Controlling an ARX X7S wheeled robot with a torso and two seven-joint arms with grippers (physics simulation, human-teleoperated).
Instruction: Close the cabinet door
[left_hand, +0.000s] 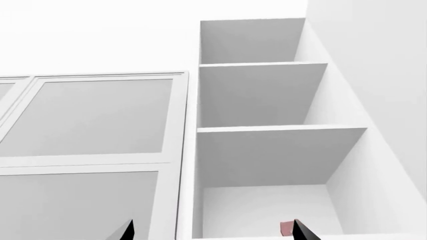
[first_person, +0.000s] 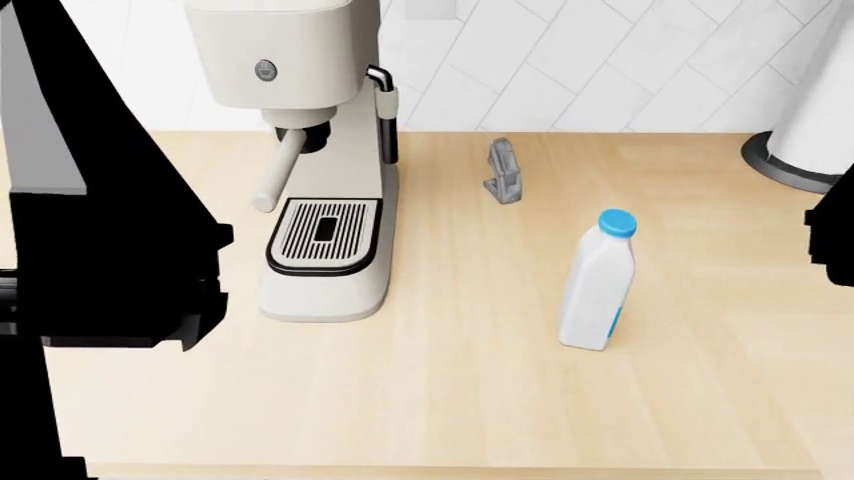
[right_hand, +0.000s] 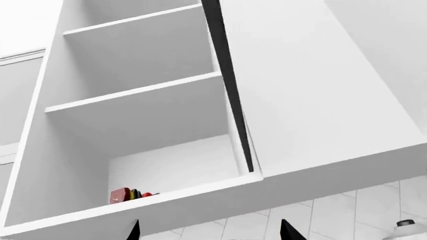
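The white wall cabinet (left_hand: 267, 95) stands open above me, with three shelves showing. In the right wrist view its door (right_hand: 313, 95) is swung out to the side, its dark edge (right_hand: 227, 85) running along the cabinet (right_hand: 140, 110) opening. My left gripper (left_hand: 217, 233) is open below the bottom shelf, with only its two dark fingertips (left_hand: 129, 231) showing. My right gripper (right_hand: 211, 233) is also open, under the cabinet's lower front edge and apart from the door. Neither gripper touches anything. The head view shows the arms and the counter, not the cabinet.
Closed glass-front doors (left_hand: 100, 117) adjoin the open cabinet. A small red object (right_hand: 121, 195) sits on the bottom shelf. On the wooden counter (first_person: 441, 390) stand an espresso machine (first_person: 314, 150), a milk bottle (first_person: 597, 283) and a small grey item (first_person: 503, 170). A round stand base (first_person: 787, 160) is at the right.
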